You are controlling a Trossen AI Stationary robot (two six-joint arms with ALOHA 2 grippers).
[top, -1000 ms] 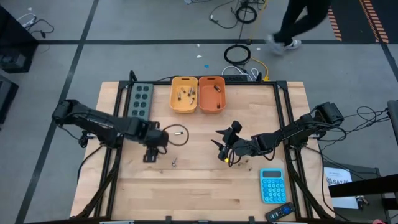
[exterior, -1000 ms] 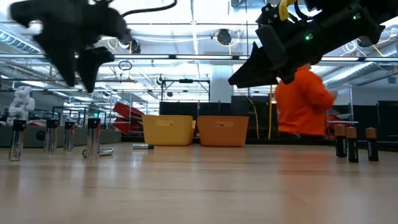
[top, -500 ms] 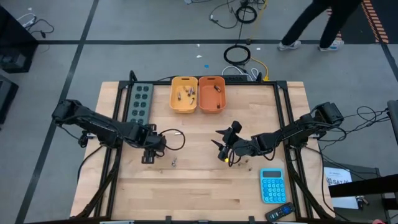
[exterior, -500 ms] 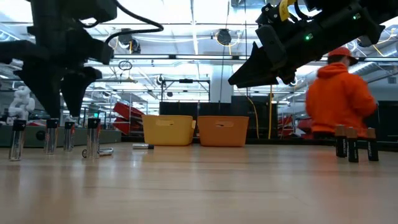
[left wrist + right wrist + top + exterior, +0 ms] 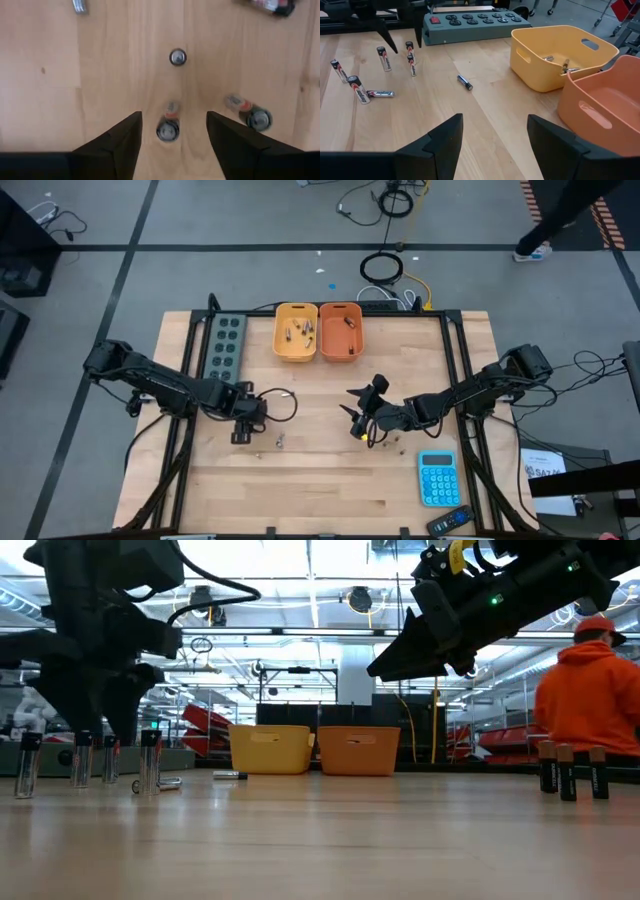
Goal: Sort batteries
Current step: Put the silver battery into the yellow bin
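Note:
Several small batteries stand upright on the wooden table at the left [image 5: 382, 58], [image 5: 28, 764], and two lie flat [image 5: 465, 82], [image 5: 380, 93]. My left gripper [image 5: 242, 427] points down over this group, open. One upright battery [image 5: 167, 129] stands between its fingers [image 5: 125, 145] without touching them. In the low view the fingertips [image 5: 97, 725] hang just at the battery tops. My right gripper [image 5: 360, 418] waits open above the table's middle [image 5: 495, 120]. Three dark batteries [image 5: 567, 770] stand at the right. The yellow bin [image 5: 295, 332] holds several batteries; the orange bin [image 5: 341, 330] holds two.
A grey-green power strip [image 5: 226, 340] lies at the far left, beside the bins. A blue calculator [image 5: 437, 478] and a dark remote [image 5: 449, 522] lie at the near right. A black cable loop [image 5: 283, 402] trails from the left arm. A person in orange [image 5: 590, 690] is beyond the table.
My left gripper has come down toward the upright batteries at the left, until its fingertips reach their tops. My right arm has kept still. The person in orange has walked to the right behind the table.

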